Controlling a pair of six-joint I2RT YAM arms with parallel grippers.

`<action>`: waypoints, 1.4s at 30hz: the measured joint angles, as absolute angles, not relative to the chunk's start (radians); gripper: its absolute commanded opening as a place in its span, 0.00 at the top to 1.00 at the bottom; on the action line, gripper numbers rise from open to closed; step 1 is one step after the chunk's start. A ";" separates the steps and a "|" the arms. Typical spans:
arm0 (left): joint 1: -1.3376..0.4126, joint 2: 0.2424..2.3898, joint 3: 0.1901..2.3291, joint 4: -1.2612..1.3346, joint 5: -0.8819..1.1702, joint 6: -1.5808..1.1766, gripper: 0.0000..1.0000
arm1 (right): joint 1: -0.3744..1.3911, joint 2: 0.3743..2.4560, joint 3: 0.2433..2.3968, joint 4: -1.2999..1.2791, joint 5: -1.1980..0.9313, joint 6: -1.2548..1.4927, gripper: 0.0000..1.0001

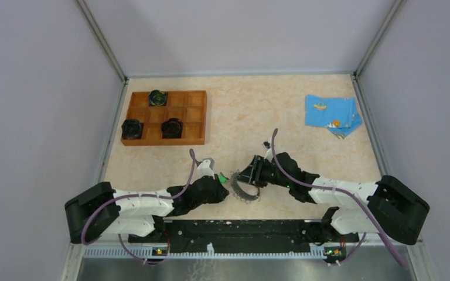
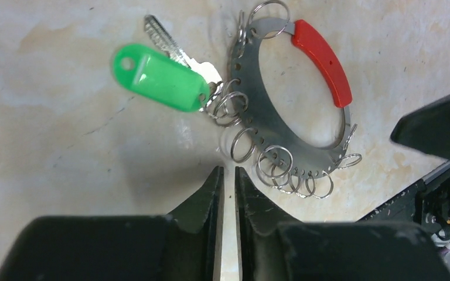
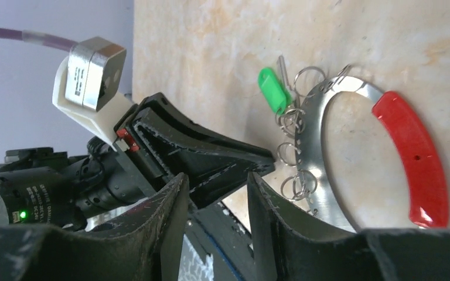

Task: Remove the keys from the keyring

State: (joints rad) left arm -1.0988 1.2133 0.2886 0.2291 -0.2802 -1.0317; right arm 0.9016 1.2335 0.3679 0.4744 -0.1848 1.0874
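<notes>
The keyring is a flat grey metal crescent with a red section, lying on the table with several small split rings along its edge. One silvery key with a green tag hangs from a split ring at its left side. My left gripper hovers just short of the crescent's lower edge, its jaws a thin slit apart with nothing between them. My right gripper is open and empty, with the keyring and the green-tagged key beyond its right finger. In the top view both grippers meet at the keyring.
A wooden compartment tray at the back left holds three black pucks. A blue cloth lies at the back right. The black rail of the arm bases runs close in front of the keyring.
</notes>
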 measured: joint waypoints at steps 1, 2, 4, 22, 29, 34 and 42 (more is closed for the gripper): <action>-1.098 1.191 0.283 0.208 -0.280 -1.034 0.75 | 0.904 1.224 0.384 0.432 -0.167 1.072 0.52; -1.098 1.172 0.279 0.192 -0.280 -1.036 0.72 | 0.904 1.209 0.398 0.389 -0.145 1.058 0.49; -1.096 1.136 0.278 0.154 -0.281 -1.033 0.67 | 0.906 1.141 0.421 0.279 -0.076 1.028 0.44; -0.810 1.512 0.678 0.147 -0.036 -0.585 0.60 | 1.030 0.851 0.241 -0.077 0.067 1.097 0.68; -0.800 1.662 0.791 0.127 0.062 -0.484 0.62 | 1.134 0.951 0.242 -0.065 0.080 1.130 0.76; -0.799 1.663 0.791 0.108 0.083 -0.460 0.66 | 1.137 1.075 0.264 0.016 0.078 1.142 0.82; -0.798 1.610 0.718 0.128 0.096 -0.481 0.78 | 1.047 1.231 0.361 0.045 0.091 1.106 0.88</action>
State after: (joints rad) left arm -0.7979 1.6104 0.7177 0.1284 0.0959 -0.4812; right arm 1.0473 1.2312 0.3611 0.0452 0.0910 1.1065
